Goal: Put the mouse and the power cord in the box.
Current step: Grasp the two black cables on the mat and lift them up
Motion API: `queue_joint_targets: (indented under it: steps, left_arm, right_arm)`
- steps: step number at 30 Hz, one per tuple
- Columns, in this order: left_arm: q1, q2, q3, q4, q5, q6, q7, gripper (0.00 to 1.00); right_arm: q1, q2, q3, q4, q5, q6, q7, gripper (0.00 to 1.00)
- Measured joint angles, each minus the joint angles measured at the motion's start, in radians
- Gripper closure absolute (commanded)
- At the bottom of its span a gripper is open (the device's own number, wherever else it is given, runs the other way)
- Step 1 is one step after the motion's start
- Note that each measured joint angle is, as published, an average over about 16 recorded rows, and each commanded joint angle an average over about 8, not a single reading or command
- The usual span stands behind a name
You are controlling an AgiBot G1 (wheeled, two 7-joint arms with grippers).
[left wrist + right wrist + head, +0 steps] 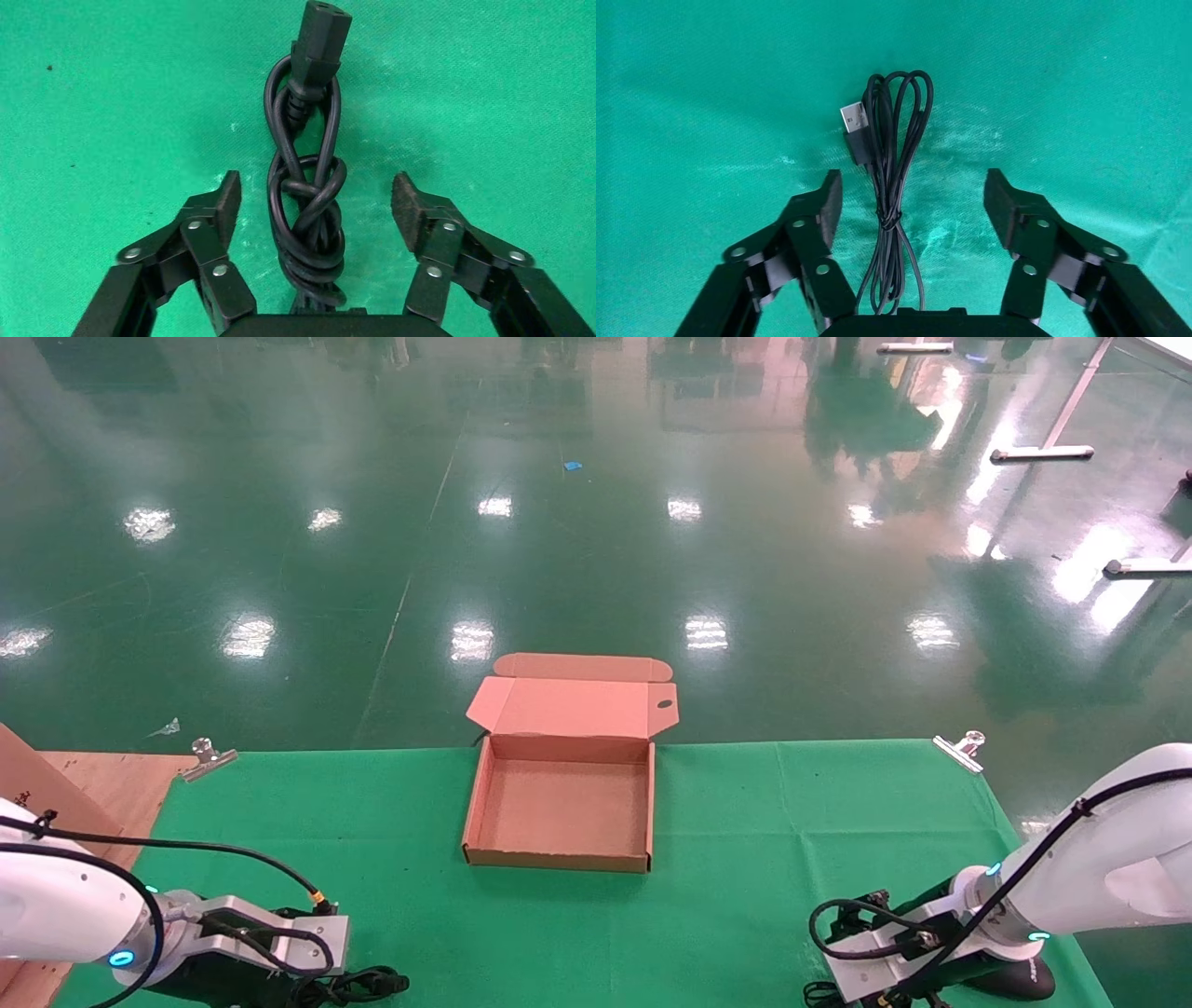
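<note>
Between the spread left gripper fingers lies the thick black knotted power cord; close on the knot. Right gripper, open, straddles the thin mouse cable. Brown cardboard box ahead, empty.

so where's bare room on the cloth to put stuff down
Bare cloth lies on both sides of the box, whose floor is empty too. It is crowded at the near corners: left pincer open over the power cord, right pincer open over the mouse's cable.
</note>
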Motion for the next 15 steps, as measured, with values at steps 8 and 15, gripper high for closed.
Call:
queue_joint_targets:
  steps: [8,15]
  left_arm:
    - [0.002,-0.002,-0.001,0.014,-0.001,0.002,0.007,1.0]
    - [0.003,-0.005,0.001,0.021,0.001,0.017,0.012,1.0]
  right_arm:
    - [0.005,-0.004,0.004,-0.018,0.006,-0.009,-0.013,1.0]
    - [0.007,-0.006,0.006,-0.029,0.009,-0.021,-0.02,1.0]
